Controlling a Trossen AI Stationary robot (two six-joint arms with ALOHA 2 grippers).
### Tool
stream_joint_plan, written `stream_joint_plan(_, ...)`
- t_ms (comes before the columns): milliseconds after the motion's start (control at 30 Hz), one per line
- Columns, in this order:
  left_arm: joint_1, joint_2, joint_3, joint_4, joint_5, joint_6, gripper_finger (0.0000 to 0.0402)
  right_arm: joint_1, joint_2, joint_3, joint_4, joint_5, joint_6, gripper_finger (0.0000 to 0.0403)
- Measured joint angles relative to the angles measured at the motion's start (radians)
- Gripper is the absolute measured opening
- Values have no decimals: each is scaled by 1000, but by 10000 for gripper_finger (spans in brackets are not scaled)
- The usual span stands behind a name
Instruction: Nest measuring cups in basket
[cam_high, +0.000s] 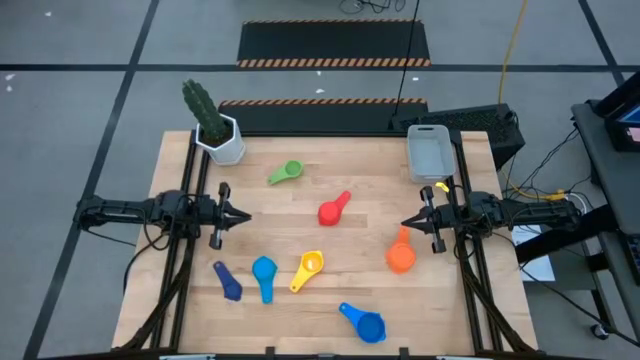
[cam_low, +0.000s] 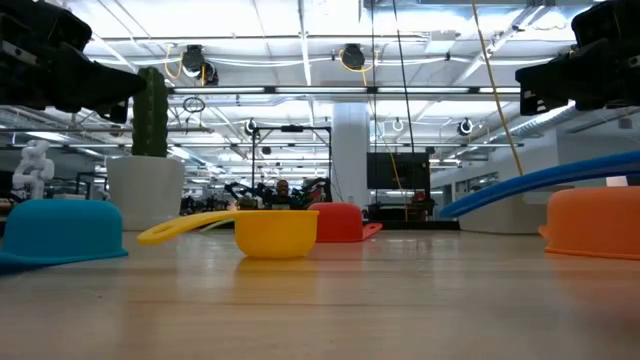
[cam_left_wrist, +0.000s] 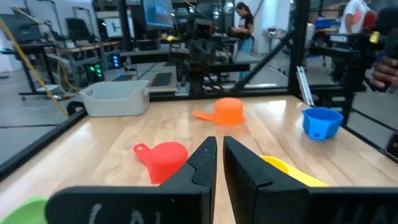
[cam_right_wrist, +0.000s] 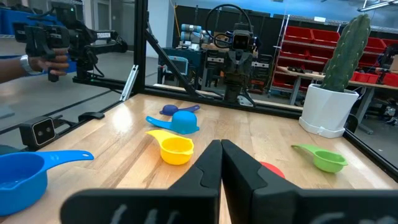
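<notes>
Start pose, nothing nested.
Both my grippers, left gripper (cam_high: 243, 214) and right gripper (cam_high: 407, 223), clenched empty; measuring cups (cam_high: 334, 209) scattered on table (cam_high: 300, 240), basket (cam_high: 429, 151) far right, unfilled.

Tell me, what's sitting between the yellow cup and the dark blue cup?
The light blue plastic measuring cup lies between the yellow plastic measuring cup and the dark blue plastic measuring cup. The high view shows it best.
</notes>
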Motion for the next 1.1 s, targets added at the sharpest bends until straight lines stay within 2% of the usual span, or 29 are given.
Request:
stream_joint_plan(200,0,1,0,45,-16,-192,33,0,0,0,12,-3,0,0)
stream_joint_plan(433,0,1,0,217,-15,-182,33,0,0,0,21,-2,0,0)
stream_joint_plan(533,0,2,29,207,-15,-178,33,0,0,0,34,-2,0,0)
stream_joint_plan(767,0,91,213,52,-22,-157,33,0,0,0,105,-1,14,0)
stream_joint_plan(933,0,235,384,-17,-22,-99,33,0,0,0,113,8,81,0)
stream_joint_plan(1100,0,404,569,-101,-22,-87,33,0,0,0,113,79,103,0)
